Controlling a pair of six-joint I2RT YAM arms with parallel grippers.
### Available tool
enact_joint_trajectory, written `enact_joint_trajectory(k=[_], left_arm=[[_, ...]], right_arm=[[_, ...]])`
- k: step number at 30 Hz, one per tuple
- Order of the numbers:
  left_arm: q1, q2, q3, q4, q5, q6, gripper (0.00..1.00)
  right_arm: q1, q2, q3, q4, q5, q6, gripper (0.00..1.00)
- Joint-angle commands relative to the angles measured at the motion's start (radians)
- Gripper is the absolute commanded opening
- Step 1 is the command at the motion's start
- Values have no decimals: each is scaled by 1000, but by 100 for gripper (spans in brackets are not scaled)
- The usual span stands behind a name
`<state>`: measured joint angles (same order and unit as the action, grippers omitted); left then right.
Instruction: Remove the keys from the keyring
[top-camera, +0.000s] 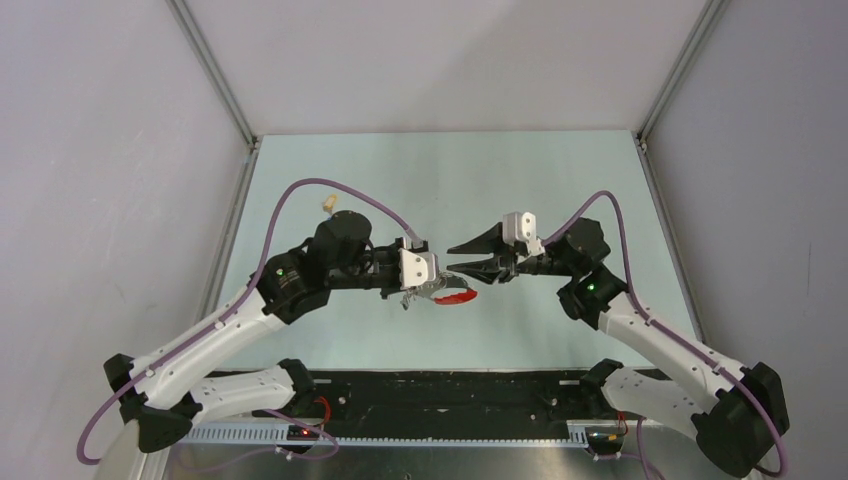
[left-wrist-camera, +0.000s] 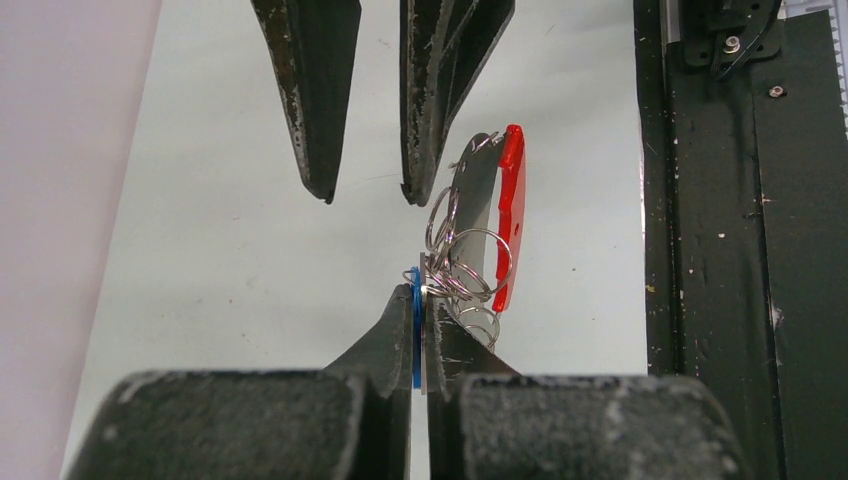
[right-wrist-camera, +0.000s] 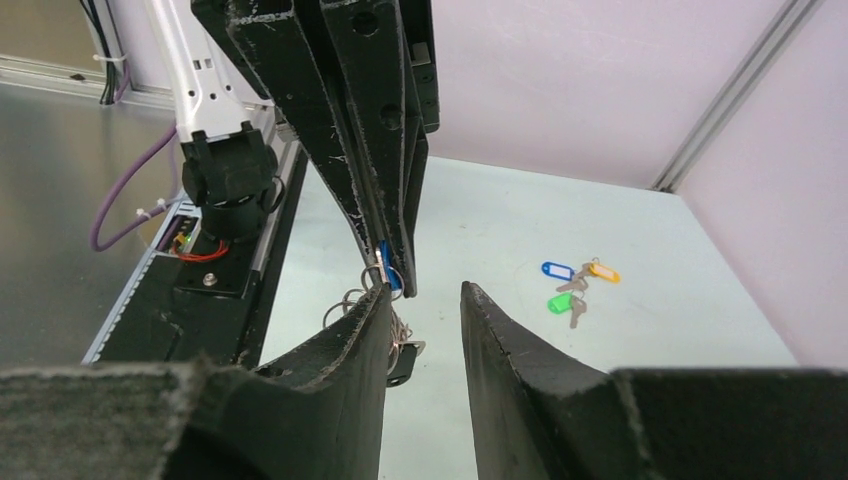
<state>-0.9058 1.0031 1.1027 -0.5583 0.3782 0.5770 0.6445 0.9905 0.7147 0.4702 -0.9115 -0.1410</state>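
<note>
My left gripper (top-camera: 432, 287) is shut on the keys (left-wrist-camera: 419, 318), pinching a blue tag and a flat silvery key blade between its fingertips (left-wrist-camera: 420, 292), above the table. The keyring (left-wrist-camera: 472, 262) with several linked silvery rings hangs just past the tips, with the red strap (left-wrist-camera: 510, 215) beside it; the strap also shows in the top view (top-camera: 455, 298). My right gripper (top-camera: 452, 259) is open, and its two fingers (left-wrist-camera: 318, 110) point at the bunch from the opposite side. In the right wrist view its near finger (right-wrist-camera: 372, 315) is right against the rings (right-wrist-camera: 350, 300) and a black tag (right-wrist-camera: 400, 365).
A second small key cluster (right-wrist-camera: 573, 286) with blue, tan and green tags lies on the pale green table (top-camera: 560, 180) towards the back left (top-camera: 328, 203). A black rail (left-wrist-camera: 720, 250) runs along the near edge. Grey walls and metal posts (top-camera: 215, 75) enclose the table.
</note>
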Motion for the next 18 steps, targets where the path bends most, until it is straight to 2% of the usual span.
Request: enact_joint_trajectory(k=[1, 9, 18], left_arm=[[-4, -12, 2, 59, 30, 11, 0], [-5, -18, -3, 58, 42, 22, 0], [-3, -24, -5, 59, -9, 27, 0]], right_arm=[[-9, -3, 2, 67, 45, -23, 36], [-18, 108, 31, 192, 24, 47, 34], [-2, 203, 67, 94, -66, 26, 32]])
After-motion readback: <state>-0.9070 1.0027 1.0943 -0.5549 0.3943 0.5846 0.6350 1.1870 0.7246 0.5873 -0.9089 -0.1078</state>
